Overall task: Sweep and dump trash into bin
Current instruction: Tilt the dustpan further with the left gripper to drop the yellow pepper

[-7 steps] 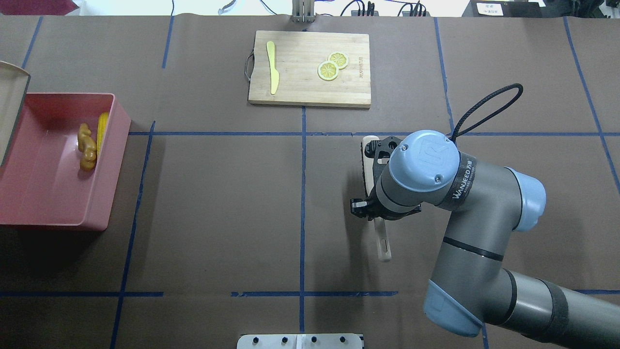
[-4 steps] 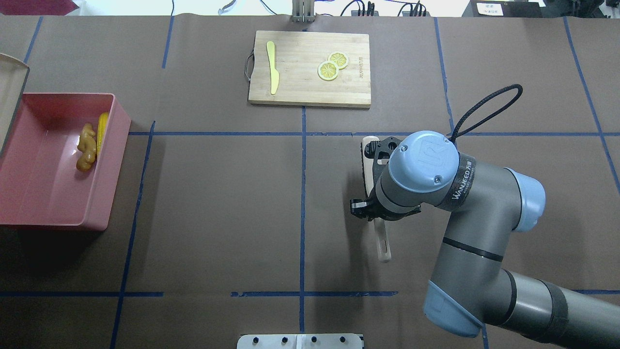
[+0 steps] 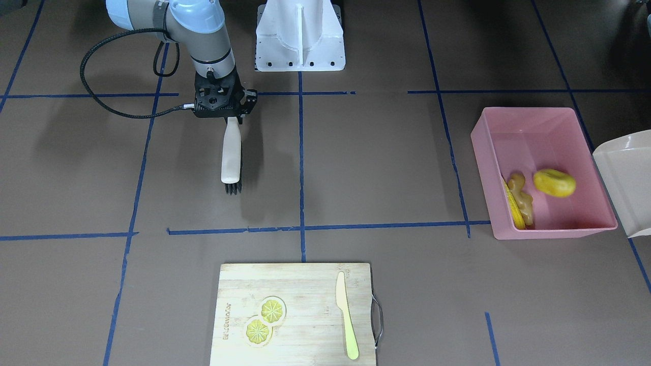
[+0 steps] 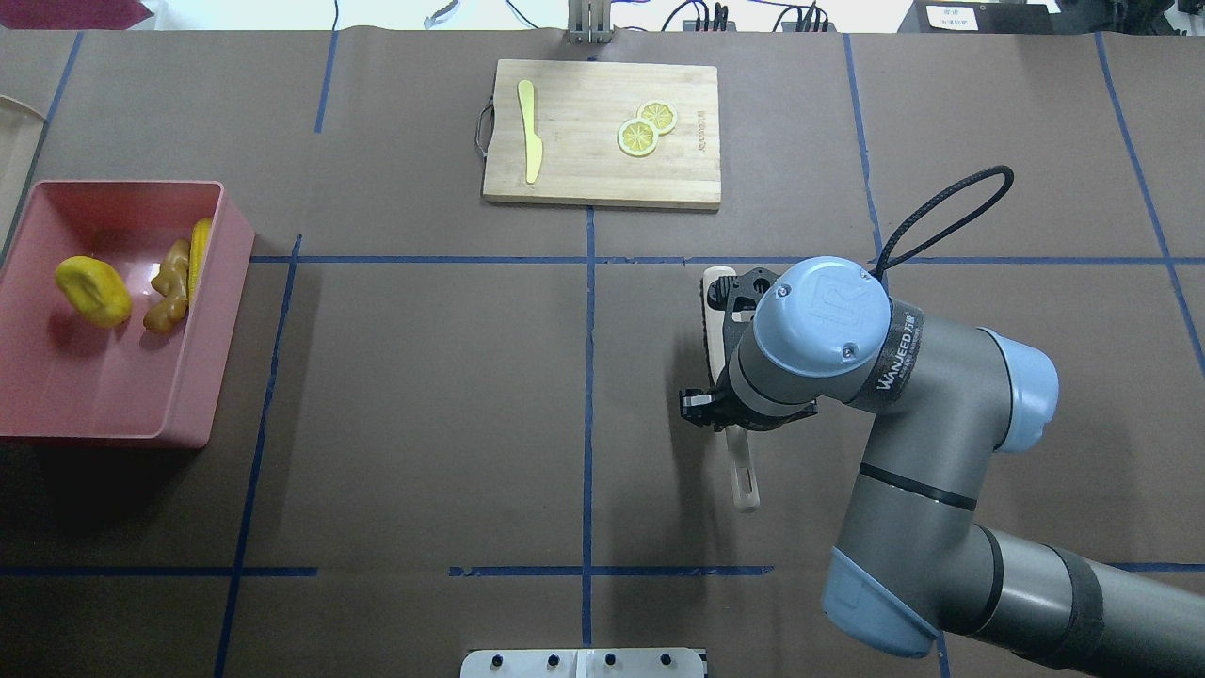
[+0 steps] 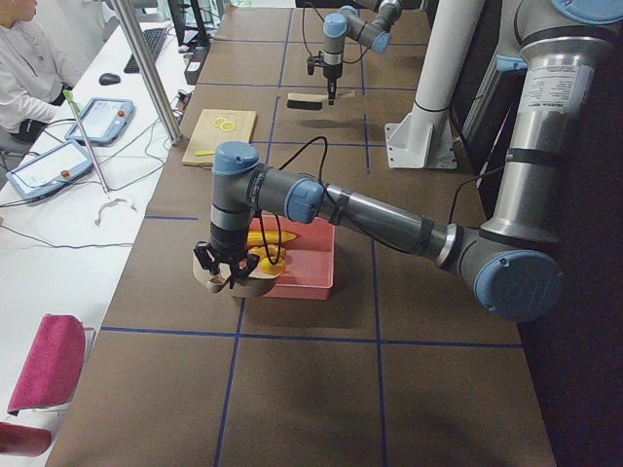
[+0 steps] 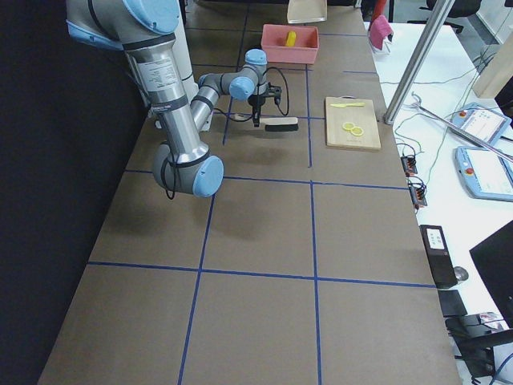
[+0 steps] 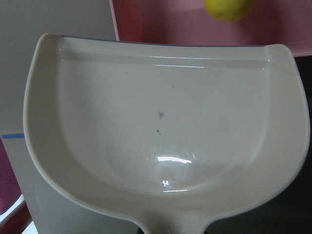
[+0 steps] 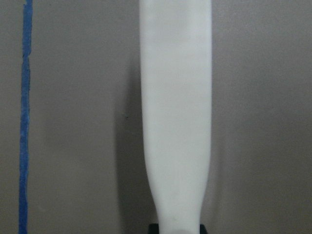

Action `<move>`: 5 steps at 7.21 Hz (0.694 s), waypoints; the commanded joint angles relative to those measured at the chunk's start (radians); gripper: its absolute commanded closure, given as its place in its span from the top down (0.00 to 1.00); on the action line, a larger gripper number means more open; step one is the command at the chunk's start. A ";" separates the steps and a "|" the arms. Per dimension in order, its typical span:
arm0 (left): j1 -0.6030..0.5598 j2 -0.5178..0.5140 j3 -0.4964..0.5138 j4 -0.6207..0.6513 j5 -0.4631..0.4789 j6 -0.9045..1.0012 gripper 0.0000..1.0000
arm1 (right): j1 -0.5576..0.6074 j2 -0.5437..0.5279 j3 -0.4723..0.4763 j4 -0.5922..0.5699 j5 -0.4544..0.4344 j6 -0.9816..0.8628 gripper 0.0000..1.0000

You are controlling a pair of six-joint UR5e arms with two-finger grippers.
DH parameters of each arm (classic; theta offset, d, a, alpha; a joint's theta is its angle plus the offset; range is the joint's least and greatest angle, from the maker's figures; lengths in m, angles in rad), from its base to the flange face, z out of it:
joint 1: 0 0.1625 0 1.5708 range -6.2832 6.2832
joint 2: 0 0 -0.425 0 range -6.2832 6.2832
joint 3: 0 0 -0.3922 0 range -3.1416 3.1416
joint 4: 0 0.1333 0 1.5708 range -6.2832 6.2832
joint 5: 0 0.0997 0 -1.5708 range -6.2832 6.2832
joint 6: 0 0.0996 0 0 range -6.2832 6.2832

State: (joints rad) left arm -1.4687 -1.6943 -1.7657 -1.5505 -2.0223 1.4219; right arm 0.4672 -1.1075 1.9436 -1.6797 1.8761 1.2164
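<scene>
Now corn cob (image 3: 513,212), ginger root (image 3: 523,195) and yellow lump (image 3: 554,183) are in the pink bin (image 3: 529,116). Right end effector (image 3: 231,118) is clamped on the brush (image 3: 230,155); left end effector (image 5: 223,265), on the dustpan (image 7: 161,122) beside the bin.

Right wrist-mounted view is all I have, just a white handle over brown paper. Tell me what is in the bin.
Observer: The pink bin holds three toy foods: a corn cob and a ginger root side by side along one wall, and a rounded yellow lump apart from them.
Operator: Report the dustpan.
Observer: The beige dustpan is empty, just outside the bin's rim.
Operator: Name what my handle belongs to.
Observer: A brush with dark bristles at its far end, held in the jaws of the right gripper.
</scene>
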 commanded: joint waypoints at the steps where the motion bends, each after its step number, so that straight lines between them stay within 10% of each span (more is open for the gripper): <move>1: 0.001 -0.002 0.011 0.001 -0.077 -0.004 0.00 | -0.001 0.000 0.000 0.002 0.000 0.002 0.00; 5: 0.001 -0.024 -0.009 -0.025 -0.317 -0.329 0.00 | -0.001 0.005 0.005 0.002 0.000 0.014 0.00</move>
State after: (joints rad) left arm -1.4680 -1.7088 -1.7653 -1.5644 -2.2961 1.2041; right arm 0.4663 -1.1043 1.9458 -1.6782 1.8761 1.2260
